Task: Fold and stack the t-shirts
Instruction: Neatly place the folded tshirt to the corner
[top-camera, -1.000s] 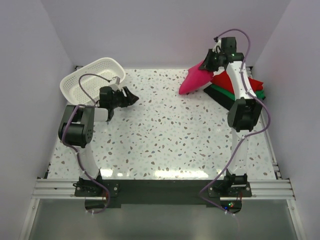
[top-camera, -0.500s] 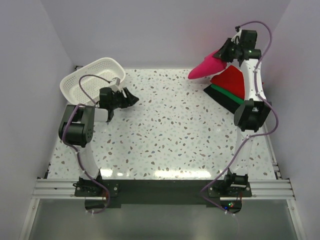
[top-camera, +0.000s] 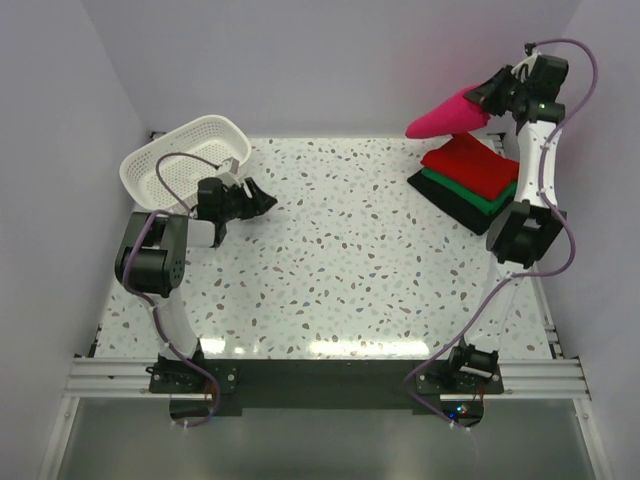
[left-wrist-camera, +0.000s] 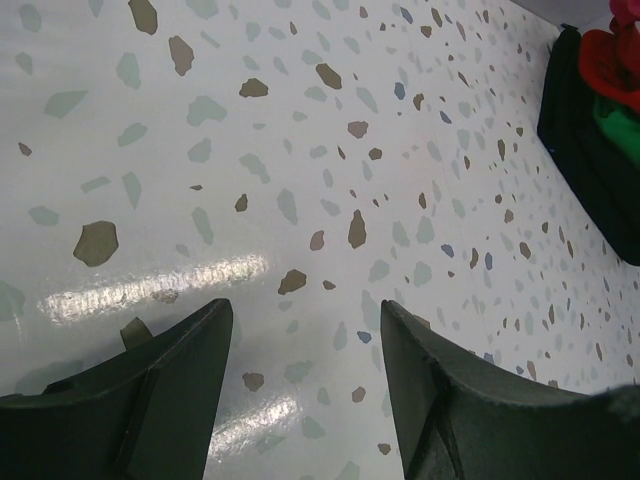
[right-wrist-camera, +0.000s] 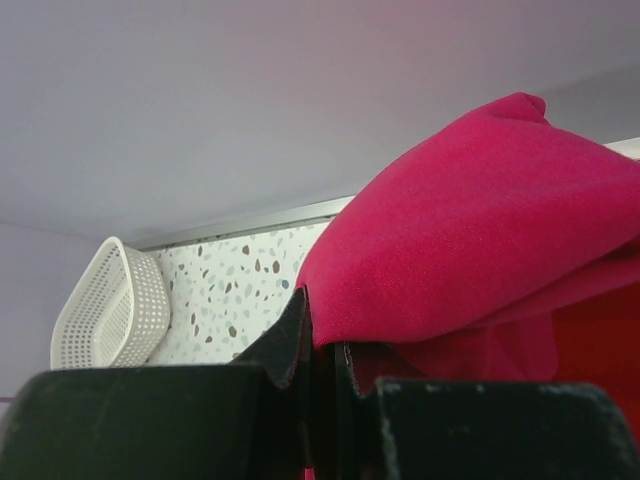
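Magenta t-shirt (top-camera: 452, 112): bunched and lifted off the bench (top-camera: 340, 270); you see it held in the air over the far right corner, above and just behind the stack.
Right fingers (right-wrist-camera: 292, 338): clenched on a fold of the magenta t-shirt, with cloth spilling past the tips.
Stack: red t-shirt (top-camera: 468, 160) on top, green t-shirt (top-camera: 488, 201) under it, black t-shirt (top-camera: 448, 195) lowest; all folded, by the right edge toward the far side.
Left fingers (left-wrist-camera: 175, 385): released, spread apart, low over bare bench near the left edge.
Basket (top-camera: 180, 158): white lattice, far left corner, just behind your left arm.
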